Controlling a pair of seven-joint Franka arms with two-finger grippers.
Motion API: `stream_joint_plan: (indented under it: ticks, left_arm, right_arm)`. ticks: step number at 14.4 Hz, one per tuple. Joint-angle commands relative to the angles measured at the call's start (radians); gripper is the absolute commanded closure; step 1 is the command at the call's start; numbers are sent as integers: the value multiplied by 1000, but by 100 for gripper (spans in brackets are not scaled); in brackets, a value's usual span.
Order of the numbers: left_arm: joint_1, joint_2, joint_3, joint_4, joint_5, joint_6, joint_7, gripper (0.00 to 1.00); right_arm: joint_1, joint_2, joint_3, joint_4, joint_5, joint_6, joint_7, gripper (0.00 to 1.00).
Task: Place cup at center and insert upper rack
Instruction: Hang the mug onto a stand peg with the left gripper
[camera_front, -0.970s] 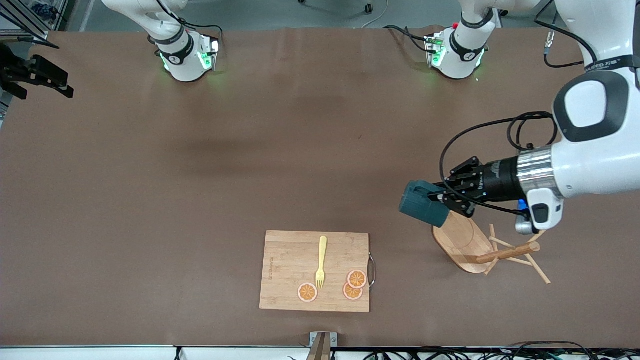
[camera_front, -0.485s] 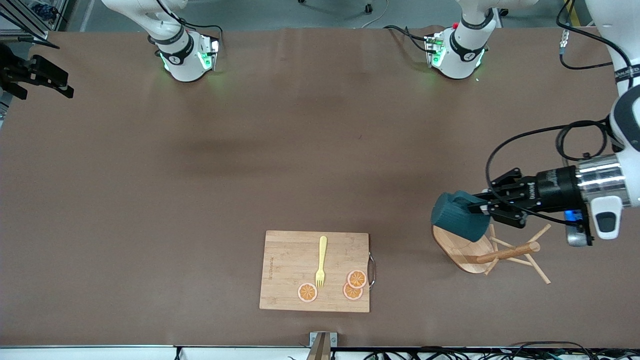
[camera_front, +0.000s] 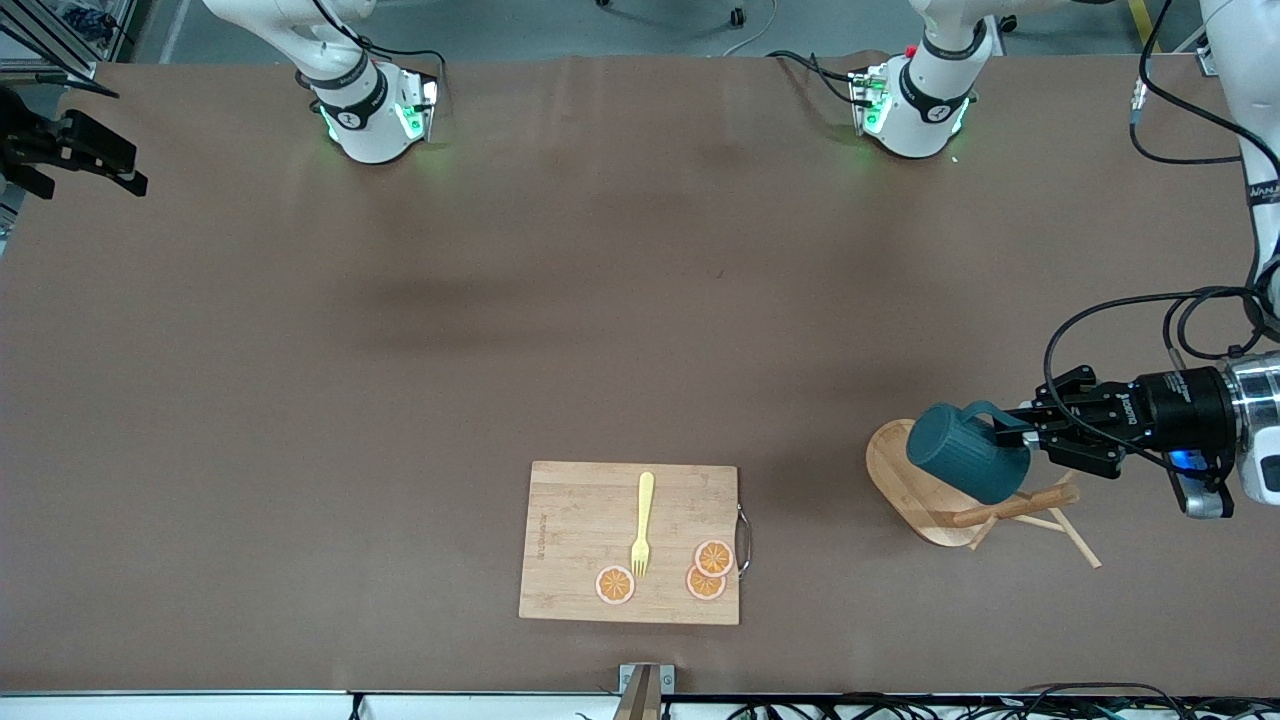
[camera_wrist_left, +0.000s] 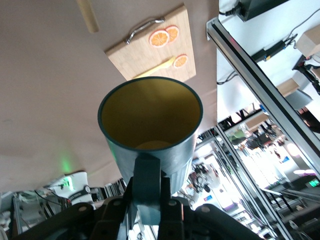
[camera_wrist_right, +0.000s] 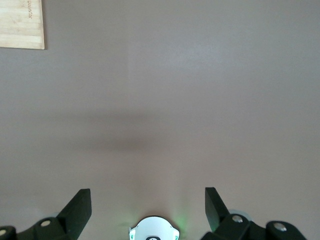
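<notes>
The cup (camera_front: 965, 465), dark teal and ribbed, hangs in the air on its side over the upper rack. My left gripper (camera_front: 1015, 425) is shut on its handle. In the left wrist view the cup (camera_wrist_left: 150, 115) shows its mustard-yellow inside, and my left gripper (camera_wrist_left: 150, 195) pinches the handle between both fingers. The upper rack (camera_front: 905, 485) stands upright on the table toward the left arm's end, its post (camera_front: 1015, 505) pointing up and thin pegs sticking out. My right gripper (camera_wrist_right: 147, 192) is open and empty, high over bare table.
A bamboo cutting board (camera_front: 580, 540) lies near the front camera's edge, with a yellow fork (camera_front: 642, 520) and orange slices (camera_front: 712, 558) on it. It also shows in the left wrist view (camera_wrist_left: 150, 55). The right arm waits.
My left gripper has carried the cup toward the left arm's end of the table, from beside the rack's base to over its post. The cup has turned so its handle shows.
</notes>
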Motion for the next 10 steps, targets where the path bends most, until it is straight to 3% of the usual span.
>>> stream_joint_plan:
  ticks: [1,10]
  left_arm:
    - [6,6,-7,8,-44,-25,8,99]
    - [17,71,-5,8,-90,-25,52,99]
  right_arm:
    - [-19,-28,13,-25,-5,10,-13,0]
    - [-19,-28,13,-25,-5,10,-15,0]
